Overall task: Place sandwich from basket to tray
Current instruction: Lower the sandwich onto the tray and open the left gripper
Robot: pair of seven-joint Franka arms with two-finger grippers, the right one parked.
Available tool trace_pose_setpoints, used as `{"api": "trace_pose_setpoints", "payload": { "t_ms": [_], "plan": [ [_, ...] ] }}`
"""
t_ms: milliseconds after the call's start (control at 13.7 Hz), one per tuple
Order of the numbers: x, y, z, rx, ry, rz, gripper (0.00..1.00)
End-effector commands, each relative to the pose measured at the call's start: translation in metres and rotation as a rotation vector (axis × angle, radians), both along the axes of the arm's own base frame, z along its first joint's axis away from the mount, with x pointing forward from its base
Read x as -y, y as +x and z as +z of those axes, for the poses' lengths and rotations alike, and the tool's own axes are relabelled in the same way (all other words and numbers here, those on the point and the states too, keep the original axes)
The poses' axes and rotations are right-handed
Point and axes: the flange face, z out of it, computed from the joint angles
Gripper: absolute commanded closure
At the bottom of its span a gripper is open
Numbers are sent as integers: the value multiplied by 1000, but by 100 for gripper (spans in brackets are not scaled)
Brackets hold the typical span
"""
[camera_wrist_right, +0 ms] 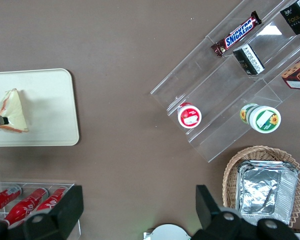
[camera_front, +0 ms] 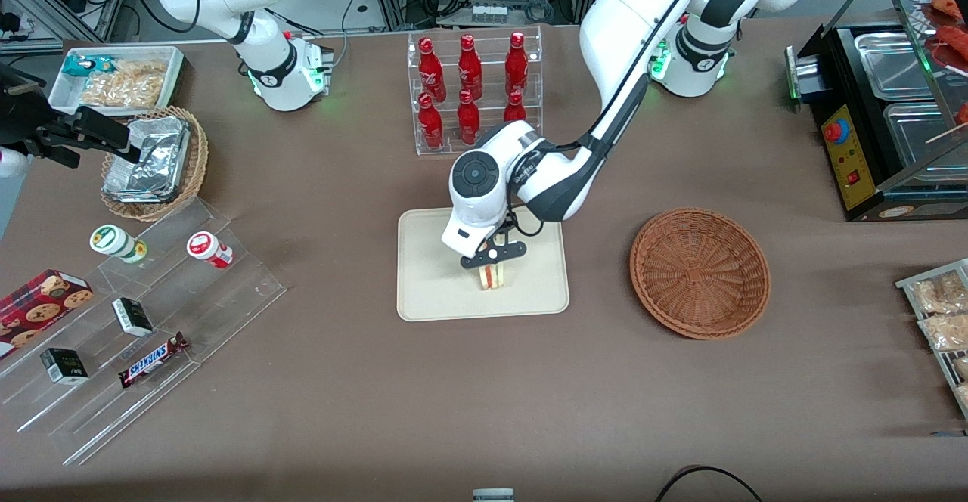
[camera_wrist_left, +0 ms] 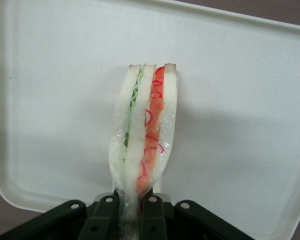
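Sandwich: small triangular wedge of pale white bread with orange-red and green filling (camera_wrist_left: 145, 130), stood on edge over the tray, its long axis running straight out from the fingers.
End effector: (camera_front: 493, 258) clamped on the wedge's crust end, directly above it.
Tray: flat cream-coloured rectangular plastic tray (camera_front: 431, 275) lay just below; contact was unclear.
Basket: round reddish-brown woven wicker basket (camera_front: 700, 271) sat empty on the table, toward the working arm's end.

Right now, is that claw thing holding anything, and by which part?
Yes: the gripper, over the tray, pinches the sandwich by one narrow end of the wedge.
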Motion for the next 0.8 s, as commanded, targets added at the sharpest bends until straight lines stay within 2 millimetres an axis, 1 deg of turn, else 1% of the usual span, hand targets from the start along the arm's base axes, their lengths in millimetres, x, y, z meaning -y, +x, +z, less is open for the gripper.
{"api": "trace_pose_setpoints", "payload": {
  "t_ms": [0, 73, 146, 220, 366, 512, 732],
  "plan": [
    [12, -3, -5, 13, -13, 13, 77],
    [12, -2, -3, 14, -16, 17, 14],
    [12, -3, -2, 17, -16, 11, 0],
    [11, -1, 0, 18, -19, 17, 0],
    [9, 4, 12, 32, -29, 13, 0],
    [12, 2, 37, 53, -43, 12, 0],
    [1, 3, 76, 46, -23, 19, 0]
  ]
}}
